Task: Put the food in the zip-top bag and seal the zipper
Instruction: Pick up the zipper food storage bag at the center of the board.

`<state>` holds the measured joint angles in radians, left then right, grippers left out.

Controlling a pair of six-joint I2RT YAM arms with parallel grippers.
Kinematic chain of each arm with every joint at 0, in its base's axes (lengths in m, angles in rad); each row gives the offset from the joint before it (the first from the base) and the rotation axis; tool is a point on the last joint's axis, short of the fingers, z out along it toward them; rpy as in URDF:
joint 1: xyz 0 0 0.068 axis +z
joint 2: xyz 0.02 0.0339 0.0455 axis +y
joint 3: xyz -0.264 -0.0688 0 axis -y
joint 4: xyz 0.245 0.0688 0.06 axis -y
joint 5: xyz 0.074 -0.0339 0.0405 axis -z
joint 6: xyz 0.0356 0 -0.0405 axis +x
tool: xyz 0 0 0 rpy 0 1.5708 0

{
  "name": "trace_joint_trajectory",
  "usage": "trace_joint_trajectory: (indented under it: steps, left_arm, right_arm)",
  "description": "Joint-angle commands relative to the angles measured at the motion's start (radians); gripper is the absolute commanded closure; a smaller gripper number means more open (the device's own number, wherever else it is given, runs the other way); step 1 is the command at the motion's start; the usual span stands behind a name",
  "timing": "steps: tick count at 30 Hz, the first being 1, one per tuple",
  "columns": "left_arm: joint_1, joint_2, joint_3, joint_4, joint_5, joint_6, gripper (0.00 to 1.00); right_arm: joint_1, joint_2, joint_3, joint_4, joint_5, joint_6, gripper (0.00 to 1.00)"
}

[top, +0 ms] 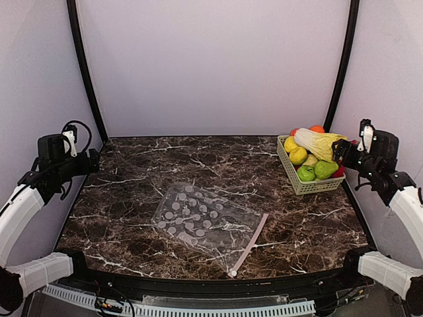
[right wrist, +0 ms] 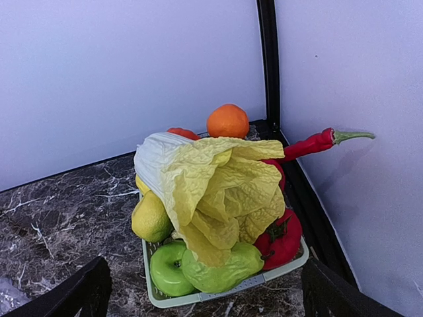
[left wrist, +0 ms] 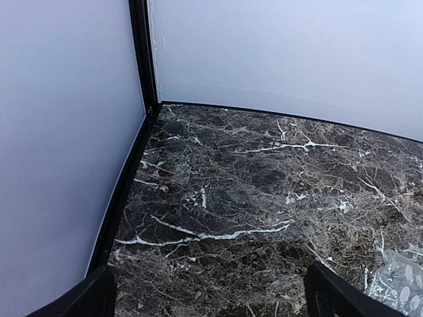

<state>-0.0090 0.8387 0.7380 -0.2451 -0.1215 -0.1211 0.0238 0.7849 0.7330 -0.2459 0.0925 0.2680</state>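
Note:
The food is piled in a pale green basket [top: 310, 188] at the back right: a yellow-white cabbage [right wrist: 211, 185] on top, a lemon [right wrist: 151, 216], a green apple [right wrist: 168, 267], a green pear [right wrist: 225, 267], a red fruit [right wrist: 281, 238], an orange one [right wrist: 227, 121] and a red chili [right wrist: 310, 144]. The dotted zip-top bag [top: 205, 221] lies flat at mid-table, its pink zipper [top: 252, 239] along the right edge. My right gripper [right wrist: 208, 287] hangs open just before the basket. My left gripper [left wrist: 211, 290] is open over bare marble at the far left, with a corner of the bag [left wrist: 400, 281] to its right.
White walls with black corner posts [top: 86, 72] close in the marble table [top: 132, 198] on three sides. The basket stands close against the right wall. The chili sticks out over the basket's rim toward that wall.

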Motion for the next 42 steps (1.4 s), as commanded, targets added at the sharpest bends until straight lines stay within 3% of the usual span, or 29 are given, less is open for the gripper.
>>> trace_joint_trajectory:
  steps: [1, 7, 12, 20, 28, 36, 42]
  left_arm:
    - [0.006, 0.000, 0.030, -0.033, -0.009, -0.021, 0.00]
    - [0.006, -0.015, 0.016, -0.020, -0.010, -0.026, 0.00]
    - [0.002, 0.001, 0.010, -0.033, 0.077, -0.045, 0.00]
    - [-0.183, 0.098, -0.036, 0.015, 0.236, -0.209, 0.00]
    - [-0.405, 0.247, -0.128, 0.251, 0.410, -0.366, 0.00]
    - [-0.474, 0.462, -0.099, 0.405, 0.543, -0.431, 0.00]
    - [-0.494, 0.570, -0.061, 0.422, 0.515, -0.447, 0.00]
  right_arm:
    - [-0.008, 0.008, 0.030, 0.007, -0.015, 0.008, 0.01]
    - [-0.008, 0.015, 0.035, 0.008, -0.019, 0.003, 0.01]
    - [-0.008, 0.016, 0.041, 0.010, -0.058, -0.005, 0.01]
    - [-0.008, 0.029, 0.047, 0.004, -0.176, 0.007, 0.01]
    - [0.011, 0.058, 0.065, -0.032, -0.376, -0.023, 0.02]
    - [0.084, 0.087, 0.057, -0.041, -0.444, -0.010, 0.01]
    - [0.115, 0.115, 0.066, -0.040, -0.442, -0.015, 0.01]
